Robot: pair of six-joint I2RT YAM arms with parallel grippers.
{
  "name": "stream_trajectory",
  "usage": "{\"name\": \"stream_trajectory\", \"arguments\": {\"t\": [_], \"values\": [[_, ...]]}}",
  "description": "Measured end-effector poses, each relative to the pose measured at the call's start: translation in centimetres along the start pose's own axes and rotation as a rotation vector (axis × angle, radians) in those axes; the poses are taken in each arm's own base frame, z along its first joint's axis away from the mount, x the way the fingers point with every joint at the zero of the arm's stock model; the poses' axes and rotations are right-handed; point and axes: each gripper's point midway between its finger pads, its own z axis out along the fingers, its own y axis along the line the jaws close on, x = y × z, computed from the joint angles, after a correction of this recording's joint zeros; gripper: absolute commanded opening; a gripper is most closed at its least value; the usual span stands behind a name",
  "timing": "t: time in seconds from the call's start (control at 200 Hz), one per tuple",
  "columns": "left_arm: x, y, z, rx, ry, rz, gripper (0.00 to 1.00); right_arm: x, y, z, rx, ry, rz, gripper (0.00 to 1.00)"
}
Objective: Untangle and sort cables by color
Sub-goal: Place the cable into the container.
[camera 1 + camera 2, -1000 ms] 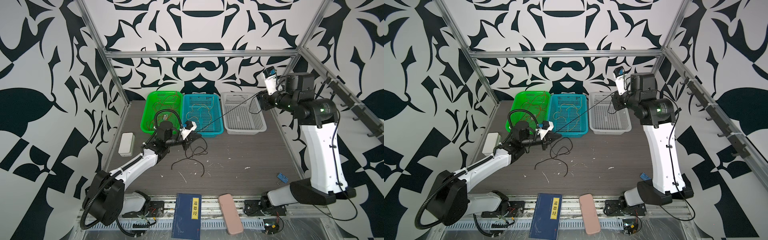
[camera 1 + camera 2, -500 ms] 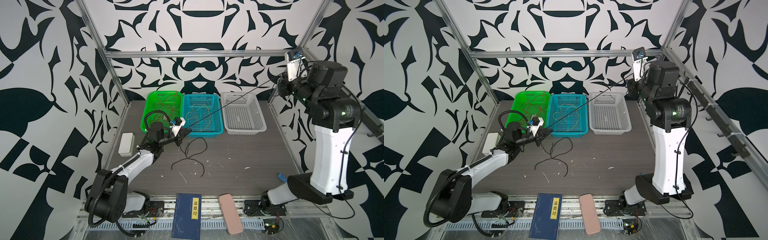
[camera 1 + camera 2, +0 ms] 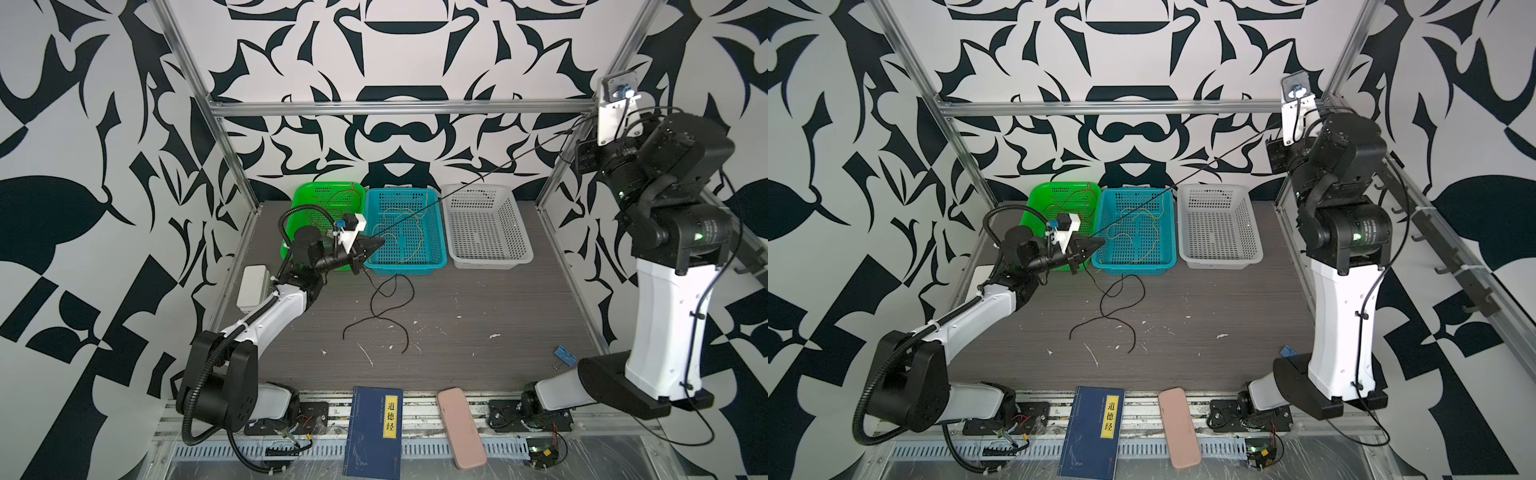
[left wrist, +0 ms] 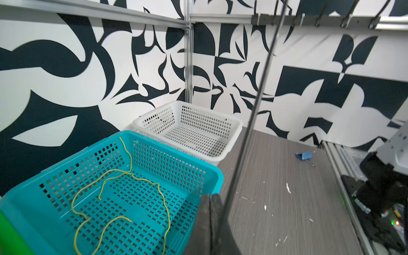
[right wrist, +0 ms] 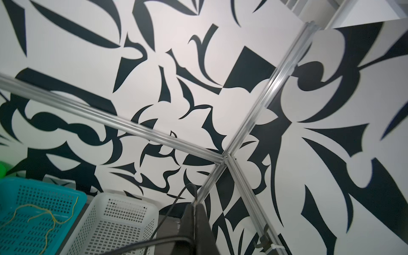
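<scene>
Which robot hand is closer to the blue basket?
Left. The left gripper is beside the blue basket; the right gripper is raised high beyond the white basket.

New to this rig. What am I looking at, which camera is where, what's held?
It's a robot: a left arm and a right arm mounted at a table's front edge. Two pictures come from one overhead camera pair, two from a camera on each wrist. At the back stand a green basket, a blue basket holding yellow cable, and a white basket. On the table lies loose black cable. The left end effector and right end effector are both shut on one taut cable.
</scene>
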Motion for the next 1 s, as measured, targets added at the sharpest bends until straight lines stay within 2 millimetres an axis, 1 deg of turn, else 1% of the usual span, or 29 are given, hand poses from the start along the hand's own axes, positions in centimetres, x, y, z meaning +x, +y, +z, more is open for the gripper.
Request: {"name": "stream_trajectory", "arguments": {"t": [0.055, 0.11, 0.16, 0.205, 0.27, 0.34, 0.4, 0.47, 0.545, 0.605, 0.68, 0.745, 0.76, 0.855, 0.94, 1.0], "values": [[-2.3, 0.7, 0.5, 0.002, -0.011, -0.019, 0.00, 0.0, -1.1, -0.7, 0.042, -0.014, 0.045, 0.00], [-5.1, 1.2, 1.3, 0.012, -0.024, -0.031, 0.00, 0.0, -2.4, -1.6, 0.091, -0.027, 0.091, 0.00], [-7.7, 1.6, 2.5, 0.028, -0.036, -0.034, 0.00, 0.2, -3.2, -2.2, 0.128, -0.042, 0.138, 0.00], [-10.2, 1.9, 3.6, 0.044, -0.053, -0.033, 0.00, 0.7, -3.5, -2.5, 0.143, -0.047, 0.173, 0.00], [-13.1, 2.0, 5.4, 0.082, -0.076, -0.035, 0.00, 2.3, -2.8, -2.3, 0.137, -0.022, 0.211, 0.00], [-16.2, 1.8, 8.2, 0.148, -0.110, -0.039, 0.00, 4.3, -1.6, -1.7, 0.109, 0.020, 0.242, 0.00], [-17.8, 1.6, 10.7, 0.210, -0.133, -0.061, 0.00, 6.1, -0.1, -0.6, 0.071, 0.065, 0.262, 0.00], [-18.6, 1.8, 13.7, 0.267, -0.154, -0.097, 0.00, 9.0, 2.0, 1.3, 0.024, 0.140, 0.273, 0.00], [-18.3, 2.6, 16.9, 0.305, -0.176, -0.135, 0.00, 12.4, 4.7, 3.3, -0.036, 0.227, 0.286, 0.00], [-17.2, 3.3, 19.2, 0.310, -0.185, -0.169, 0.00, 16.1, 7.4, 5.3, -0.093, 0.323, 0.293, 0.00], [-14.8, 4.6, 21.7, 0.282, -0.188, -0.220, 0.00, 20.8, 10.6, 7.2, -0.153, 0.442, 0.303, 0.00], [-12.0, 5.8, 23.6, 0.238, -0.167, -0.271, 0.00, 23.9, 12.8, 8.3, -0.195, 0.526, 0.313, 0.00], [-11.0, 6.1, 24.2, 0.222, -0.158, -0.284, 0.00, 24.6, 13.3, 8.6, -0.203, 0.543, 0.315, 0.00], [-7.0, 6.8, 26.2, 0.151, -0.111, -0.328, 0.00, 27.4, 15.3, 9.7, -0.238, 0.614, 0.329, 0.00], [-5.0, 7.1, 27.6, 0.102, -0.102, -0.315, 0.00, 29.4, 16.6, 10.5, -0.256, 0.658, 0.338, 0.00], [-4.1, 6.8, 28.7, 0.083, -0.107, -0.293, 0.00, 30.7, 17.4, 11.1, -0.260, 0.682, 0.342, 0.00]]}}
